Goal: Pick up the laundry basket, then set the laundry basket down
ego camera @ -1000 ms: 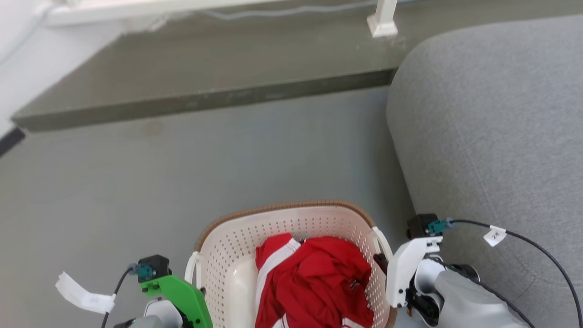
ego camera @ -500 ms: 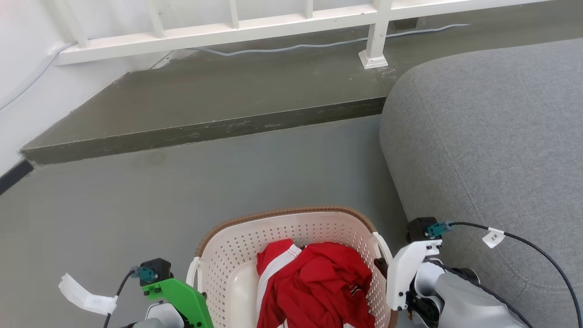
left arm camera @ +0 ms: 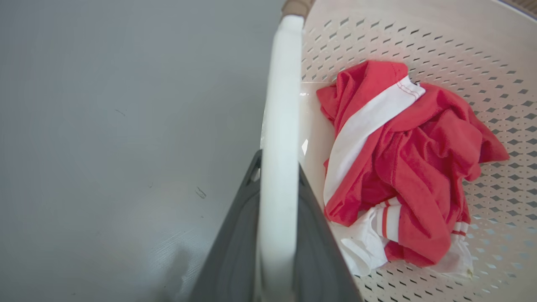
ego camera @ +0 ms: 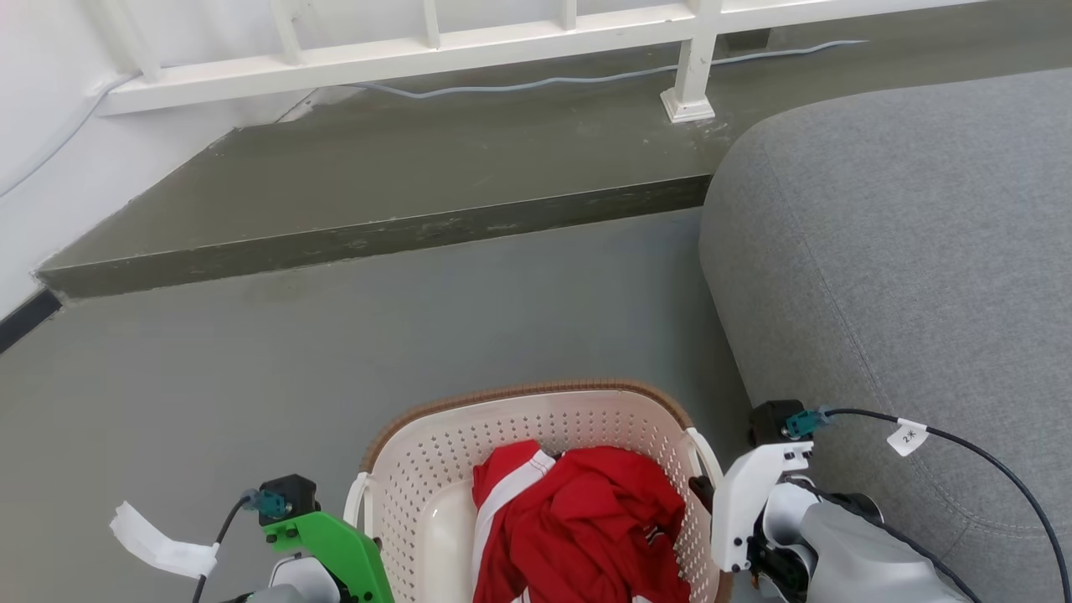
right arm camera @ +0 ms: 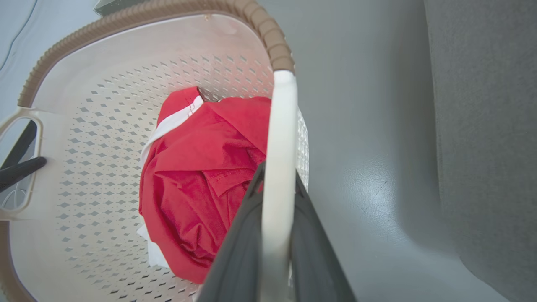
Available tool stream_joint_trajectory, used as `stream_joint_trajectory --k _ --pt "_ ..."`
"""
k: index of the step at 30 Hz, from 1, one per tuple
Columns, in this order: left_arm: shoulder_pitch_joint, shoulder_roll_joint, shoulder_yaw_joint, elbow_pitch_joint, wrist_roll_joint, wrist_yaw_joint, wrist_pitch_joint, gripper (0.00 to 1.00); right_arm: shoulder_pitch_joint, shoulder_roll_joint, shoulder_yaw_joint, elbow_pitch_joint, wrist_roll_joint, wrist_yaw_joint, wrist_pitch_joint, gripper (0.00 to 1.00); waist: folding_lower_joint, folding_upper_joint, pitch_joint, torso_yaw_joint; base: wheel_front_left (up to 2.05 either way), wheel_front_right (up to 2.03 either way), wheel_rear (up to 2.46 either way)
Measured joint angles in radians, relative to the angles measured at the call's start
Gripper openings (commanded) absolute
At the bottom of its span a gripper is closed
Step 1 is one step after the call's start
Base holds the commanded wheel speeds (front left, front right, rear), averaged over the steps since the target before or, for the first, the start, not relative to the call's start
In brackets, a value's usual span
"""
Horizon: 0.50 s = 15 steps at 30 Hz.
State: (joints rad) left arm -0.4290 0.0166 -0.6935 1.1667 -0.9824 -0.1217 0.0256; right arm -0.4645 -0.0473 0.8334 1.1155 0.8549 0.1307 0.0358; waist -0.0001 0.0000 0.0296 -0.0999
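The laundry basket (ego camera: pixel 519 394) is cream, perforated and brown-rimmed, low in the middle of the head view, with a crumpled red and white garment (ego camera: pixel 578 519) inside. My left gripper (left arm camera: pixel 279 167) is shut on the basket's left white loop handle (left arm camera: pixel 281 84), one dark finger on each side of it. My right gripper (right arm camera: pixel 277 176) is shut the same way on the right loop handle (right arm camera: pixel 283 117). In the head view the right gripper (ego camera: pixel 702 487) touches the basket's right side. The left gripper's fingers (right arm camera: pixel 19 167) show through the far handle in the right wrist view.
A large grey upholstered seat (ego camera: pixel 904 251) stands close on the right of the basket. Ahead, grey floor (ego camera: pixel 335 352) runs to a raised dark step (ego camera: pixel 377 193) with a white railing (ego camera: pixel 502 42), its post (ego camera: pixel 691 84) and a cable (ego camera: pixel 544 82). A white wall is at far left.
The head camera has tilted up, bringing the railing and cable into view. Both grippers keep their hold on the basket handles; the basket sits slightly lower in the picture.
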Motion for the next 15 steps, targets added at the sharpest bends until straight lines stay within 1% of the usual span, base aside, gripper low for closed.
stream_joint_trajectory --k 8,15 --pt "0.000 0.001 -0.012 -0.007 -0.011 0.008 -0.001 0.00 -0.006 -0.002 0.010 0.003 0.009 0.000 -0.006 0.00 0.0000 0.0000 0.009 0.002 0.00 0.00 0.00" --pt "-0.024 0.004 -0.016 -0.029 -0.018 0.017 -0.022 0.00 -0.051 -0.004 0.010 0.005 0.009 0.000 -0.028 0.00 0.0000 0.0000 0.060 0.003 0.00 0.00 0.00"
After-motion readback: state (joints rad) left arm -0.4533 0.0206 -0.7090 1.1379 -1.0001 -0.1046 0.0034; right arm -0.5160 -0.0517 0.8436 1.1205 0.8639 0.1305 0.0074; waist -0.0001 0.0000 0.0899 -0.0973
